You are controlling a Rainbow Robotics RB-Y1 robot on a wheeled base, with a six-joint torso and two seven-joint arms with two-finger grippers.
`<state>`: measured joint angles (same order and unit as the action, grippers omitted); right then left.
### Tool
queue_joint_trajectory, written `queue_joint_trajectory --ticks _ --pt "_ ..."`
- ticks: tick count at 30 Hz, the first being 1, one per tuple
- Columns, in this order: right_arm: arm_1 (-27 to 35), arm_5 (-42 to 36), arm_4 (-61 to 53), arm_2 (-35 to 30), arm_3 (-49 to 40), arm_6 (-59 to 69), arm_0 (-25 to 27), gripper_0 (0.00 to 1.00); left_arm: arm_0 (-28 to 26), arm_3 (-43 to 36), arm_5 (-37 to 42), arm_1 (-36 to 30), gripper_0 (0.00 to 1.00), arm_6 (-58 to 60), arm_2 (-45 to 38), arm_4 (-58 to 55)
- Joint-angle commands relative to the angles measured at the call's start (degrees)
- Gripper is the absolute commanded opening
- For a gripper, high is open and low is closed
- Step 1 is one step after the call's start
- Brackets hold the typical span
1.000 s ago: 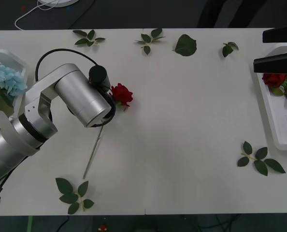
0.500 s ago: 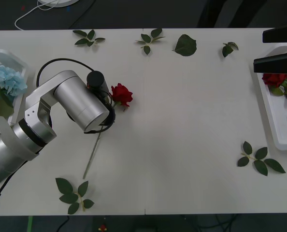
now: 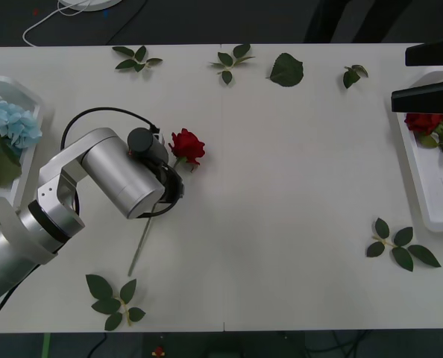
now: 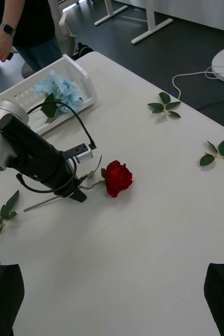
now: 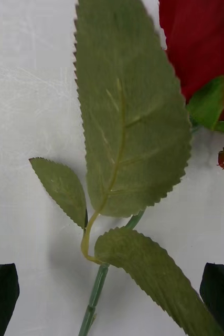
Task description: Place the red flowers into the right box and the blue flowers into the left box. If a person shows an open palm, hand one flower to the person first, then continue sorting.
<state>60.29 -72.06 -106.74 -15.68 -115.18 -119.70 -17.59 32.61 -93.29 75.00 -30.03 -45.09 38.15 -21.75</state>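
- A broad, smooth white table (image 3: 296, 186) filled the front view, with loose green leaf sprigs (image 3: 399, 246) scattered near its edges.
- The left arm (image 3: 95, 175), a thick silver cylinder with a looping black cable, reached in from the table's left side and bent down over the middle-left of the surface.
- The left box (image 3: 20, 93), a slotted white plastic tray, sat at the far left edge, partly cut off, holding fluffy pale blue flowers (image 3: 11, 123).
- The right box (image 3: 430, 190), a matching tray, sat at the far right, cut off by the frame, with a red bloom (image 3: 423, 121) inside, partly hidden under a dark bar.
- The left gripper (image 5: 112, 299) hovered low over the lone red rose (image 3: 187, 145), its black fingers (image 5: 1, 296) spread wide either side of the thin green stem (image 5: 93, 296), gripping nothing.
- The rose lay flat on the table, its serrated fabric leaves (image 5: 130, 115) matte and veined.
- The right gripper (image 4: 112, 299) hung high above the table, fingers wide apart and empty.
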Motion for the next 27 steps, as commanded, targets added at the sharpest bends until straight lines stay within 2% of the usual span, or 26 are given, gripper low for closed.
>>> queue_joint_trajectory --ticks 1,8,14,23,24,25,26,27 --pt "2.8 0.0 0.0 -1.6 -0.3 -0.4 0.5 1.0 -2.0 -0.4 -2.9 0.8 1.0 1.8 1.8 1.4" --pt "2.8 0.0 0.0 -1.6 -0.3 -0.4 0.5 1.0 -2.8 2.1 -6.8 1.5 1.0 1.6 2.6 2.9" --pt "2.8 0.0 0.0 -1.6 -0.3 -0.4 0.5 1.0 -2.7 9.0 -15.5 3.0 1.0 0.8 2.6 5.5" --pt "2.8 0.0 0.0 -1.6 -0.3 -0.4 0.5 1.0 -2.4 10.1 -16.9 3.0 0.99 0.4 2.6 6.4" --pt "2.8 0.0 0.0 -1.6 -0.3 -0.4 0.5 1.0 -2.3 10.2 -16.8 3.0 0.72 0.1 2.6 6.4" --pt "2.8 0.0 0.0 -1.6 -0.3 -0.4 0.5 1.0 -2.2 10.2 -16.7 3.0 0.28 -0.2 2.6 6.3" --pt "2.8 0.0 0.0 -1.6 -0.3 -0.4 0.5 1.0 -2.2 10.1 -16.5 3.0 0.02 -0.3 2.6 6.3" --pt "2.8 0.0 0.0 -1.6 -0.3 -0.4 0.5 1.0 -2.0 10.1 -16.4 3.0 0.0 -0.4 2.6 6.5"
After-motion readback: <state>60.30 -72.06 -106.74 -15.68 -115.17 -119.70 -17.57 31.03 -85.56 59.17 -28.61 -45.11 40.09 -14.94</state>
